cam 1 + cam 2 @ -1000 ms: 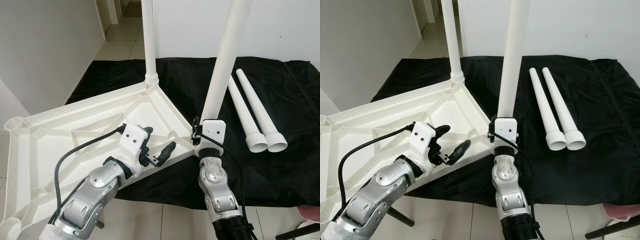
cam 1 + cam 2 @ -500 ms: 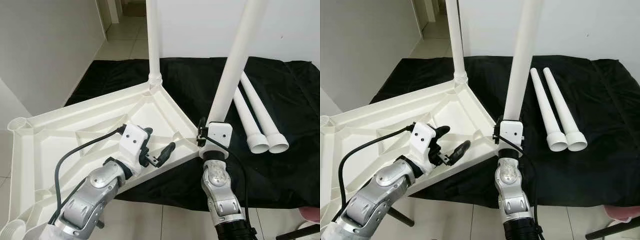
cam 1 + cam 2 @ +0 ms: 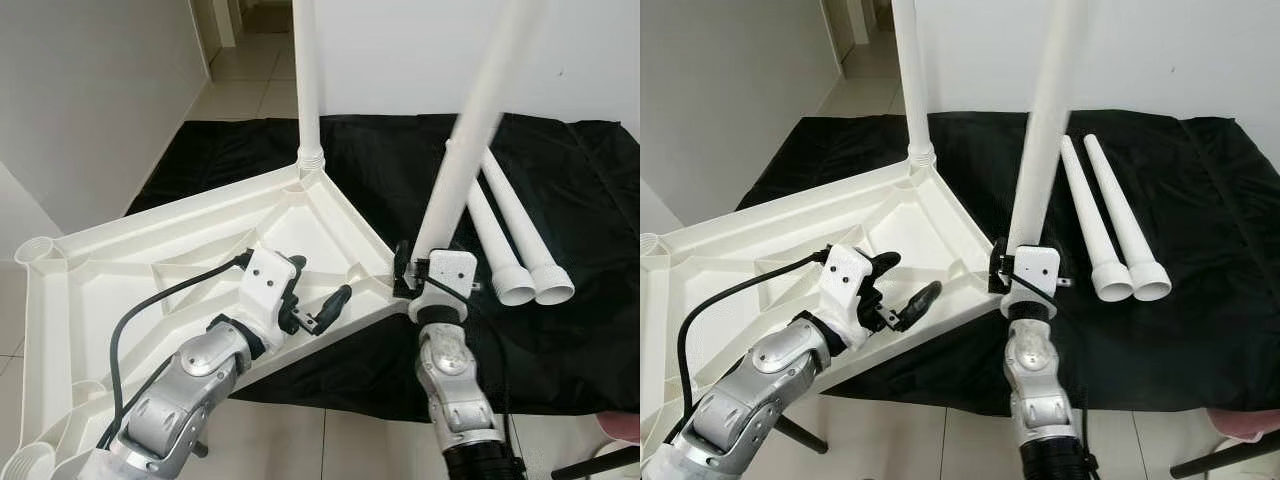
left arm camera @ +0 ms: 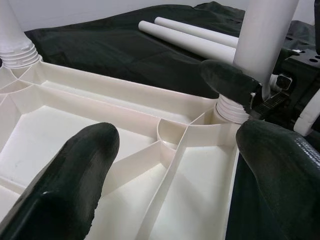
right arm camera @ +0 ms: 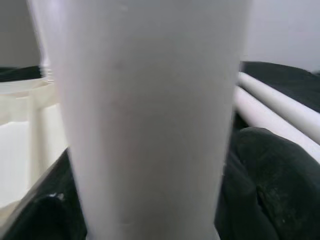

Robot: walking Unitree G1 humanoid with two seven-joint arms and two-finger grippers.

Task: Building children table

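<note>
R pincer (image 3: 1012,262) clamped on white leg (image 3: 1042,130), its threaded end at tabletop (image 3: 150,250) near-right corner socket; leg now tilts more rightward vs 1 s ago; L pincer (image 3: 318,300) wide open, empty, over tabletop's near edge; 2 spare legs (image 3: 505,225) on black cloth (image 3: 580,330), side by side to the right.

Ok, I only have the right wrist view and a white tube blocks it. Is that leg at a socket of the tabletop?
Observer: Yes. The right gripper holds the leg with its threaded end at the tabletop's near corner socket.
Operator: Is it upright?
Observer: No, it leans to the right at the top.
Operator: Where is the other arm?
Observer: The left gripper is open over the tabletop's ribs, beside that corner.
Operator: Any legs done?
Observer: One leg stands in the far corner.
</note>
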